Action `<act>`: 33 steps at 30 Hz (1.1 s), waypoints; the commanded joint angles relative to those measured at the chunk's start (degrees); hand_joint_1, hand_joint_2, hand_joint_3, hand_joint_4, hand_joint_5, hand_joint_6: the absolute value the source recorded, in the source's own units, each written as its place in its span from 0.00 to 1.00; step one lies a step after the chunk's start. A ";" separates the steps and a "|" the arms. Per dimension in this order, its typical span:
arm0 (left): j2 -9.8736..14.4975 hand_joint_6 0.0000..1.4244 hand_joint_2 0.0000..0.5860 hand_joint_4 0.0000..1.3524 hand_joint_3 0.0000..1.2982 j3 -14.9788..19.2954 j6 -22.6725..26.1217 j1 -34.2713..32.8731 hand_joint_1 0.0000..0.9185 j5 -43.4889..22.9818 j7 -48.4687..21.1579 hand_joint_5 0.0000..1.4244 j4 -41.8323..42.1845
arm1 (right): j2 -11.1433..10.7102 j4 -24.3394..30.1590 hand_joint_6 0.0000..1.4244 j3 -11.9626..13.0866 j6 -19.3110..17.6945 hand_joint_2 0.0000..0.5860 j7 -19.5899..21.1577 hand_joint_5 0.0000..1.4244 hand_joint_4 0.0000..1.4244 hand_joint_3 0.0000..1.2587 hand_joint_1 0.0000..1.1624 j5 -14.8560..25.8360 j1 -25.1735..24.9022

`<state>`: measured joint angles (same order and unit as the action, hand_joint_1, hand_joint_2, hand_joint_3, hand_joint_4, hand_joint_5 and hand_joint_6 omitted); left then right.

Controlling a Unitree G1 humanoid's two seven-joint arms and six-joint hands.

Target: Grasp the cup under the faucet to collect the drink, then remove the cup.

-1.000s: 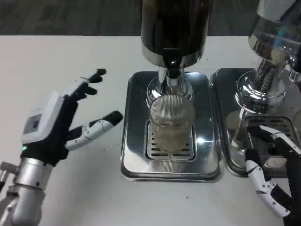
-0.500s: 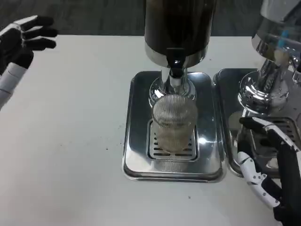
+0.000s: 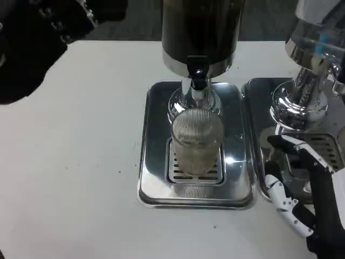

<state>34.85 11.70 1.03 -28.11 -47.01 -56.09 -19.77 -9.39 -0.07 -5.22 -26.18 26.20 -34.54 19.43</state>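
A ribbed clear cup (image 3: 197, 140) stands upright on the grate of a steel drip tray (image 3: 153, 186), directly under the black faucet (image 3: 198, 73) of a dark drink dispenser (image 3: 200, 29). My right hand (image 3: 304, 191) hovers at the lower right, fingers spread, a little to the right of the tray and apart from the cup. My left hand (image 3: 38, 38) is raised close to the camera at the upper left, a dark blurred shape; how its fingers lie is unclear.
A second dispenser with a chrome base (image 3: 307, 97) and its own drip tray (image 3: 259, 108) stands at the right, just behind my right hand. White table (image 3: 70, 162) spreads to the left of the tray.
My left hand rose from the table's left side toward the upper left, close to the camera. My right hand crept slightly left toward the tray. The cup stayed put.
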 commanded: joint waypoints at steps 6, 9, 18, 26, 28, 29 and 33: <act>-3.58 0.14 0.14 0.15 0.17 -1.17 8.49 -6.55 0.00 3.88 -6.84 0.18 -3.84 | 0.88 -1.67 0.30 -0.46 -1.04 0.73 2.19 0.23 0.25 0.30 0.32 0.45 -0.15; -4.61 0.14 0.13 0.15 0.18 -1.40 9.43 -8.00 0.00 5.36 -7.74 0.18 -5.20 | 1.17 -2.27 0.30 -0.63 -1.19 0.73 2.61 0.23 0.25 0.30 0.32 0.54 -0.35; -7.71 0.12 0.14 0.14 0.18 -1.56 8.76 -9.39 0.00 9.84 -7.98 0.17 -7.11 | 1.66 -3.31 0.30 -0.77 -1.63 0.73 3.58 0.23 0.25 0.30 0.32 0.60 -0.62; -11.90 0.08 0.14 0.11 0.17 -2.92 8.20 -9.68 0.00 13.18 -9.07 0.13 -9.51 | 1.87 -3.58 0.30 -0.65 -1.72 0.73 3.45 0.23 0.25 0.31 0.32 1.05 -1.01; -13.06 0.07 0.13 0.10 0.16 -3.37 7.66 -9.48 0.00 13.95 -8.81 0.13 -9.70 | 1.87 -3.59 0.30 -0.62 -1.77 0.74 3.43 0.23 0.25 0.31 0.32 1.14 -0.99; -13.48 0.06 0.13 0.09 0.16 -3.44 7.38 -9.50 0.00 14.38 -8.77 0.12 -9.92 | 1.91 -3.57 0.30 -0.60 -1.77 0.74 3.45 0.23 0.25 0.31 0.32 1.18 -0.96; -14.75 0.05 0.13 0.09 0.15 -4.09 6.39 -9.62 0.00 16.01 -8.68 0.12 -10.81 | 2.07 -3.31 0.30 -0.57 -1.67 0.74 3.54 0.23 0.25 0.31 0.32 1.24 -0.68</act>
<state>20.86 8.26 8.37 -36.84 -32.70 -64.39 -29.65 -7.42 -3.66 -5.97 -27.08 29.08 -33.88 18.67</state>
